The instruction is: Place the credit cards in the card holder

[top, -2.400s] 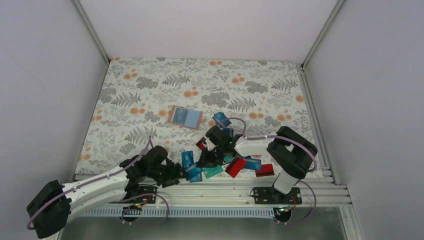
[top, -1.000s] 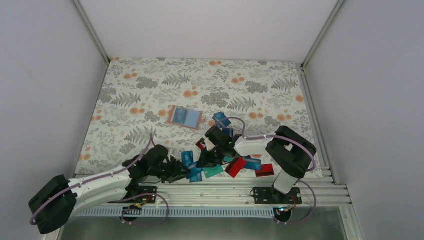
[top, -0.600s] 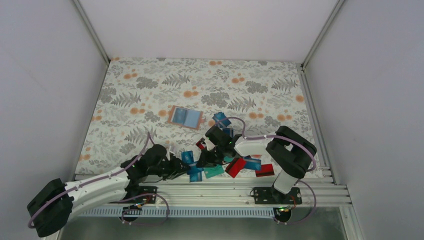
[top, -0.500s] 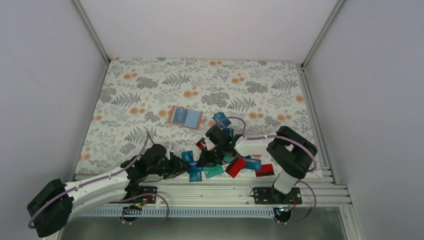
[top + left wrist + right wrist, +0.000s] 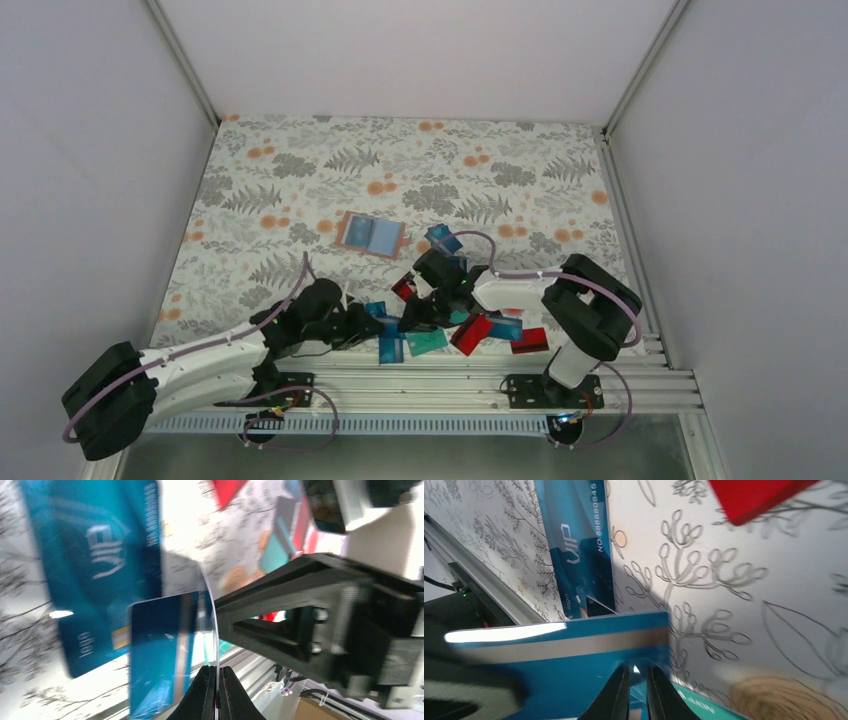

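Handover, seemingly: left jaws and right jaws both clamp one glossy blue plastic card (image 5: 170, 650); next, one releases, the other heads for the tan-brown flat card holder (image 5: 344, 232).

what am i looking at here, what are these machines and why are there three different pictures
These are two robot arms bolted at the near edge of a table with a flowery cloth. The wide picture is from a fixed camera above them; the two close-ups are from cameras on their wrists. Blue, teal and red credit cards lie scattered near the arms; a tan card holder lies farther back. Each arm ends in a two-finger claw. The left claw is shut on a blue card, the right claw on a striped blue card, possibly the same one.
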Controlling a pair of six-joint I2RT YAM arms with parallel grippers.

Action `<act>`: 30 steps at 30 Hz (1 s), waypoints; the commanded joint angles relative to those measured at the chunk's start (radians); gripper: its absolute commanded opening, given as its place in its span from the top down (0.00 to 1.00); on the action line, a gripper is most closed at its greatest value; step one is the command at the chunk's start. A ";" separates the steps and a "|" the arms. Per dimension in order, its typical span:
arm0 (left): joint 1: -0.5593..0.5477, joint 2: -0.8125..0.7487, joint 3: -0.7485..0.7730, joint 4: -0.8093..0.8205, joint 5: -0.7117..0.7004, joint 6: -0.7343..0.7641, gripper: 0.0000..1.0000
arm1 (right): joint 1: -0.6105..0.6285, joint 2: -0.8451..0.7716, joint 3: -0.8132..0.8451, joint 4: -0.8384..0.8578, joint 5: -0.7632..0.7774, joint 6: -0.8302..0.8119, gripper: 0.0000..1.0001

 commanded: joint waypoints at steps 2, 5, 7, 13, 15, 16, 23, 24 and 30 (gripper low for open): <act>0.002 -0.028 0.166 -0.159 -0.073 0.136 0.98 | -0.048 -0.101 0.038 -0.143 0.085 -0.075 0.90; 0.004 -0.016 0.256 -0.264 -0.090 0.238 0.98 | -0.108 -0.179 0.073 -0.207 0.082 -0.154 0.83; 0.009 0.017 0.332 -0.339 -0.087 0.330 0.98 | -0.162 -0.238 0.099 -0.241 0.057 -0.211 0.75; 0.063 0.157 0.637 -0.572 -0.006 0.648 0.98 | -0.269 -0.387 0.156 -0.322 -0.062 -0.358 0.26; 0.102 0.191 0.729 -0.604 0.074 0.721 0.98 | -0.294 -0.412 0.153 -0.329 -0.114 -0.382 0.13; 0.132 0.211 0.767 -0.617 0.118 0.759 0.98 | -0.310 -0.423 0.147 -0.325 -0.144 -0.387 0.10; 0.279 0.355 0.945 -0.671 0.403 0.918 0.98 | -0.464 -0.497 0.083 -0.221 -0.399 -0.336 0.00; 0.292 0.371 0.955 -0.656 0.447 0.922 0.98 | -0.479 -0.501 0.077 -0.199 -0.432 -0.321 0.00; 0.317 0.503 1.074 -0.697 0.587 1.003 0.98 | -0.565 -0.483 0.107 -0.122 -0.586 -0.281 0.05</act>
